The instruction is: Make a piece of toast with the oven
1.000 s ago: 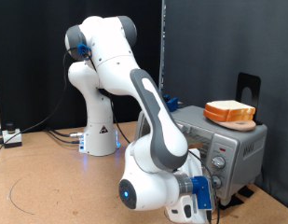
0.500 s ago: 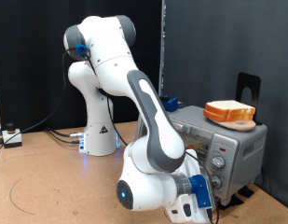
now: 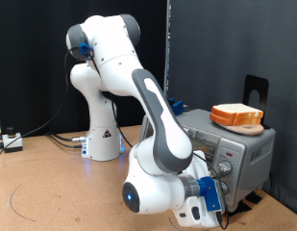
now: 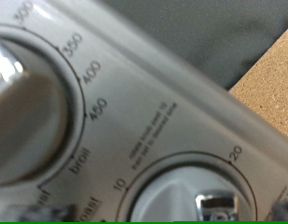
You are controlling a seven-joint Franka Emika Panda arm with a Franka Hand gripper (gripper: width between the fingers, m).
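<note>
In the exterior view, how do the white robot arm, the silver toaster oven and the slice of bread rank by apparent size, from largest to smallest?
1. White robot arm; its lower part is nearest the camera, which enlarges it.
2. Boxy silver toaster oven.
3. Orange-crusted slice of bread, lying on the oven's top.

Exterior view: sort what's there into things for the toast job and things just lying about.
For the job:
- piece of toast, lying on top of the oven
- oven
- gripper, low at the oven's knob panel

Lying about:
- black stand behind the oven
- cables on the table
- small box at the exterior view's left
</note>
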